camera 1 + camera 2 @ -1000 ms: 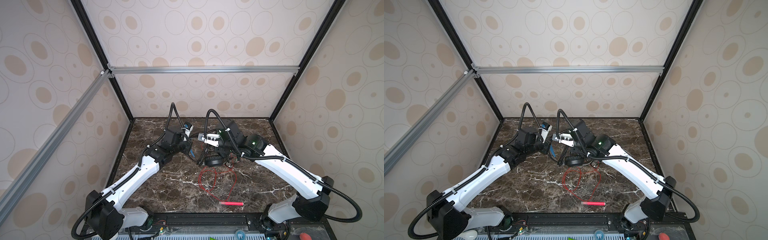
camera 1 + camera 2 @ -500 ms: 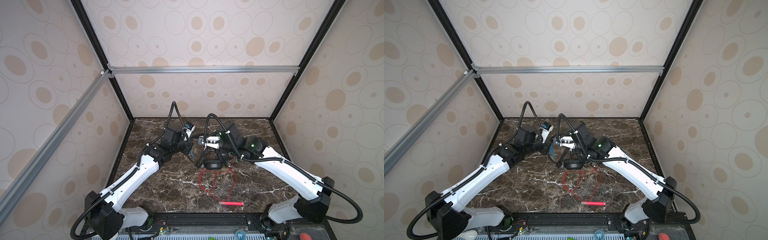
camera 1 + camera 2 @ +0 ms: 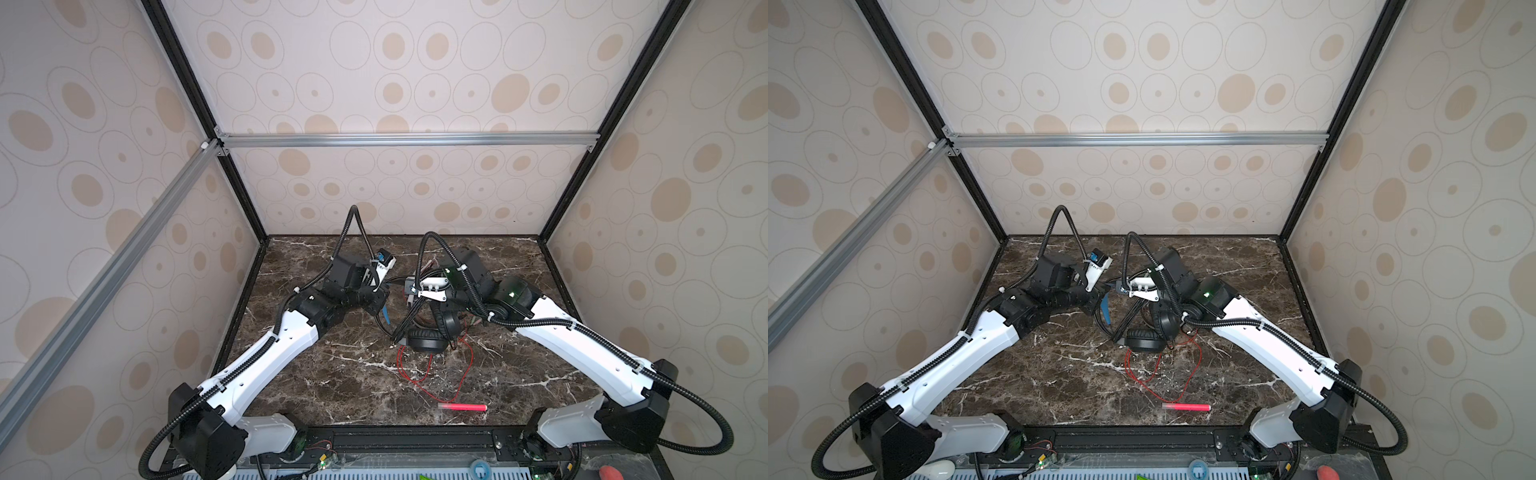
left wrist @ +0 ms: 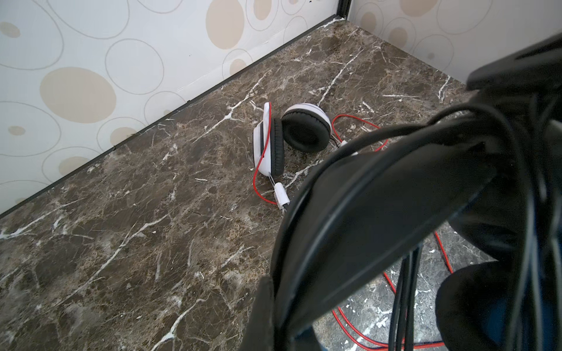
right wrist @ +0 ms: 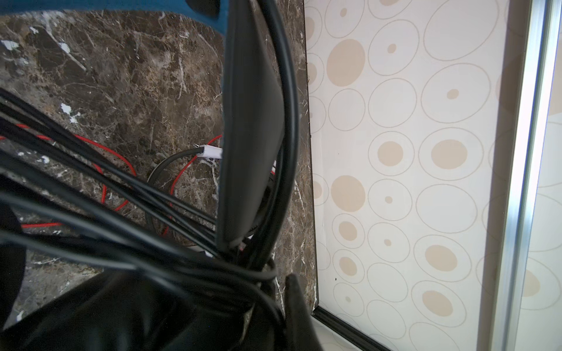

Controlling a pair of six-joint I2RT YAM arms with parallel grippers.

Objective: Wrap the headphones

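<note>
Black headset (image 3: 429,343), top views. It hangs between the two claws. Its cups sag just below the right claw (image 3: 410,291) and its blue-lined band rises to the left claw (image 3: 380,301). I read both claws as clenched, the left on the band and the right on a bundle of black cable (image 3: 405,320) that fans down from it toward the cups. My reading of why: one claw anchors the frame so the other can lay cable around it. A thin red cable (image 3: 432,374) loops loose on the marble tabletop (image 3: 332,374) on my side of the claws. It runs to a bright pink-red stick (image 3: 462,407), well apart from both.

Left wrist. The black band fills the foreground, coming straight out from the claw, with black strands crossing over it. I judge some turns are on, but loosely. I cannot make out the claw's tips against the black. Ahead of the claw and well apart from it, the white headset (image 4: 289,136) lies folded on the marble. Red cable trails from its cups, and neither claw touches it.

Right wrist. Several black strands converge at the claw. The band stands just beyond it, blue inner face showing, with one strand running along its edge. The strands look taut, probably held that way so the turns cannot slip. Beneath them lie red cable and a small white fitting (image 5: 209,152). The risk I see is the red cable being dragged into the black wrap.
</note>
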